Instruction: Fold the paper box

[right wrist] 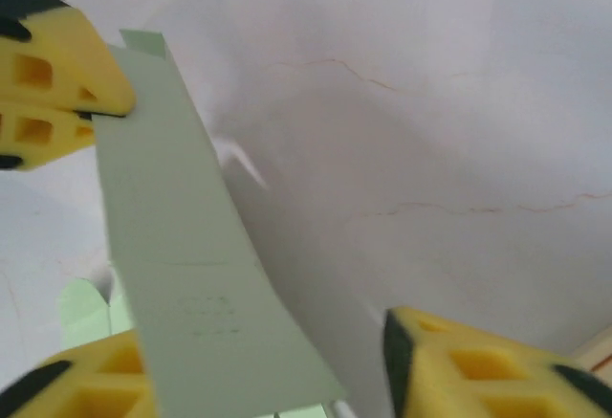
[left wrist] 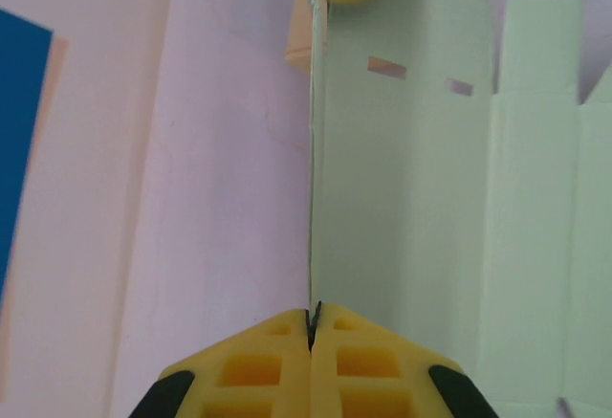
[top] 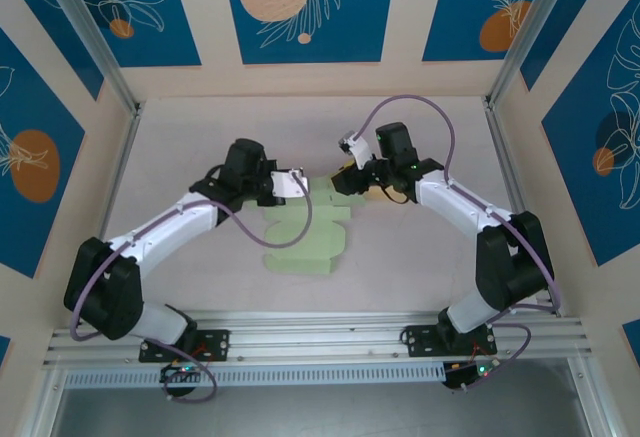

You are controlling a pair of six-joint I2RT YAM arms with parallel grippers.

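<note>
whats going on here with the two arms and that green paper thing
Two robot arms are folding a pale green paper box on the table. The left gripper is shut on the edge of one flap, holding it raised. The right gripper is at the flap's other end with jaws apart, the flap between them. The rest of the box lies flat.

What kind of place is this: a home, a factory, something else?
Most likely a laboratory test cell for robots. A pale table is closed in by metal posts and walls with blue flower panels, and the left arm and right arm are bolted to a metal rail at its near edge.
</note>
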